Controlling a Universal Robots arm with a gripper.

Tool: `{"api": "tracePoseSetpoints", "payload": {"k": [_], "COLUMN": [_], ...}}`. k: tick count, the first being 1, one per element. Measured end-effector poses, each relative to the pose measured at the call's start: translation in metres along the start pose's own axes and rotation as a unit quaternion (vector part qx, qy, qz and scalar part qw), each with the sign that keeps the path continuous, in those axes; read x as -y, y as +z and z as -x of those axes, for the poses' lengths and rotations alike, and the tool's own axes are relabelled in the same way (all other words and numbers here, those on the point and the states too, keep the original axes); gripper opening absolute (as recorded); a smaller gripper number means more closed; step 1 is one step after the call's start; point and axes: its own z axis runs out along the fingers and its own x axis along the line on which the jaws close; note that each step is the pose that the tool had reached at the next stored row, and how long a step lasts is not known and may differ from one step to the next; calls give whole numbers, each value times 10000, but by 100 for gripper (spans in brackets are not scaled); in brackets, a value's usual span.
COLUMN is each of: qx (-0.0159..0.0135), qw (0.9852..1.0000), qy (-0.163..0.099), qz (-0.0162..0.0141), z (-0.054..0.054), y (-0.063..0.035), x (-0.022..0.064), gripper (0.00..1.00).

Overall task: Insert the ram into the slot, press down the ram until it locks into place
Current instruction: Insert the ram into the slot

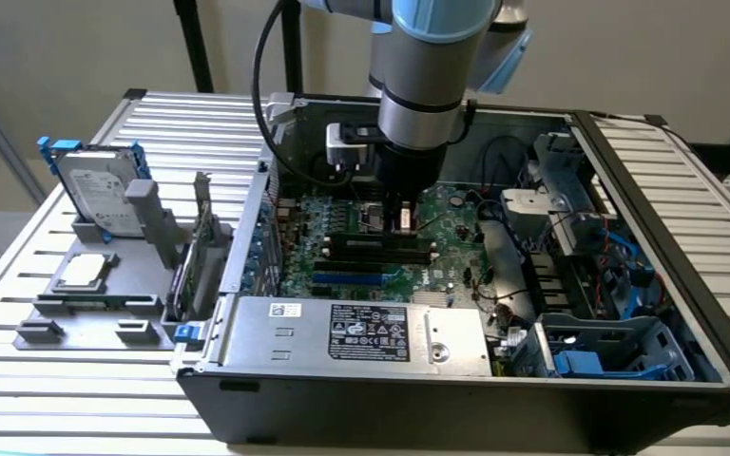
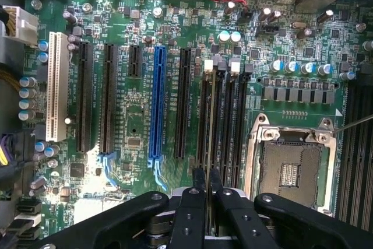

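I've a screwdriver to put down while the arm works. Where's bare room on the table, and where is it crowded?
Free: the table slats between the grey fixture and the near edge, and the strip past the case on the exterior view's right. Crowded: inside the case, where the gripper holds the ram over the motherboard.

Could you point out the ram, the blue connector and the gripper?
the ram [image 2: 210,126], wrist view, on its thin edge
the blue connector [image 2: 157,103], wrist view, middle of its length
the gripper [image 2: 207,180], wrist view, between its fingertips
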Motion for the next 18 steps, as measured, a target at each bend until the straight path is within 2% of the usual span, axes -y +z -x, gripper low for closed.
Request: {"api": "tracePoseSetpoints", "payload": {"k": [18], "qx": [0], "qw": [10000], "qy": [-2], "qz": [0], "z": [-4], "y": [36], "x": [1], "gripper": [14]}}
